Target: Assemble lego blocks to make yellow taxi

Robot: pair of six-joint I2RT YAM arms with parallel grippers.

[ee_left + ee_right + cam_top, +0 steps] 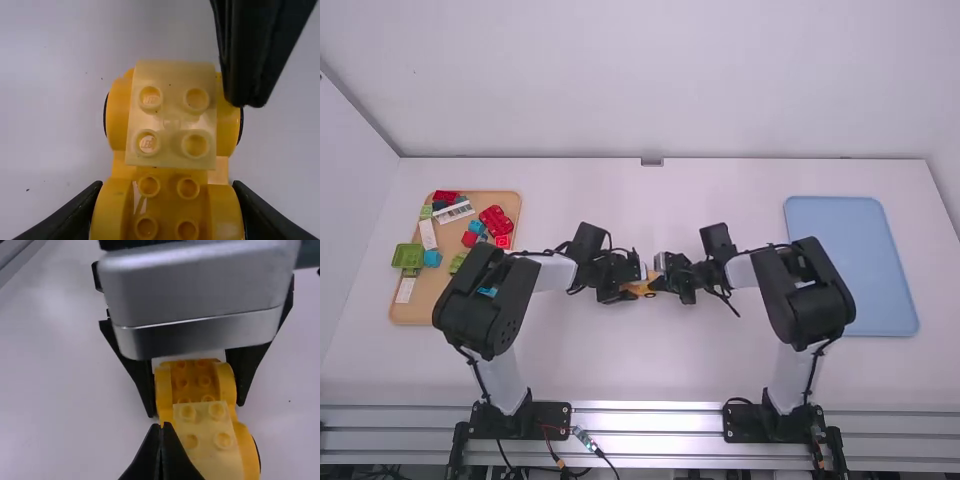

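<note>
Pinching the yellow car base (223,207) between its two fingers, the left pincer (637,284) holds it at the middle of the white table (720,370), with a pale yellow four-stud block (171,120) seated on top of one end. The right pincer (661,281) has its fingertips pressed together just beside that block, though whether they touch it I cannot tell. Off on the left arm's side, a wooden tray (410,312) carries loose coloured blocks (495,219), and a blue tray (850,265) lies on the right arm's side.
</note>
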